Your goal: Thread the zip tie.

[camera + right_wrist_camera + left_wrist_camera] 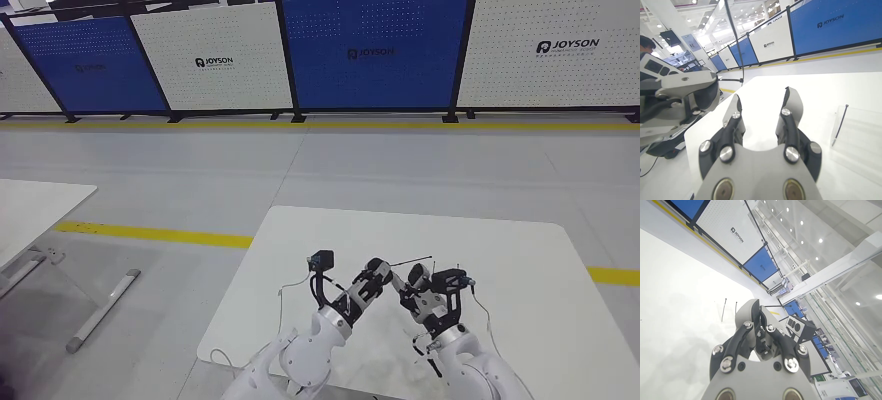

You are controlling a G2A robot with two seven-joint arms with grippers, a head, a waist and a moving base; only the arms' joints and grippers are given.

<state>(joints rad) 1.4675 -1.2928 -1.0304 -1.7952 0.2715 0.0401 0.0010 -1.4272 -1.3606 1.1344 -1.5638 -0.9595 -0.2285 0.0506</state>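
Left pincer (pixel 759 305) clamps the zip tie (pixel 773 306), gripped end hidden; right pincer (pixel 762 92) apart

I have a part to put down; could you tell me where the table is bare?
The table looks bare along its far edge, beyond both pincers. Crowded: the near middle, where the left pincer, holding the zip tie, faces the open right pincer; a spare tie lies beside it.

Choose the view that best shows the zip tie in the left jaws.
Right wrist view: the zip tie sticks out from the left jaws, side-on. Left wrist view shows it partly, pinched between them; top view shows a thin line.
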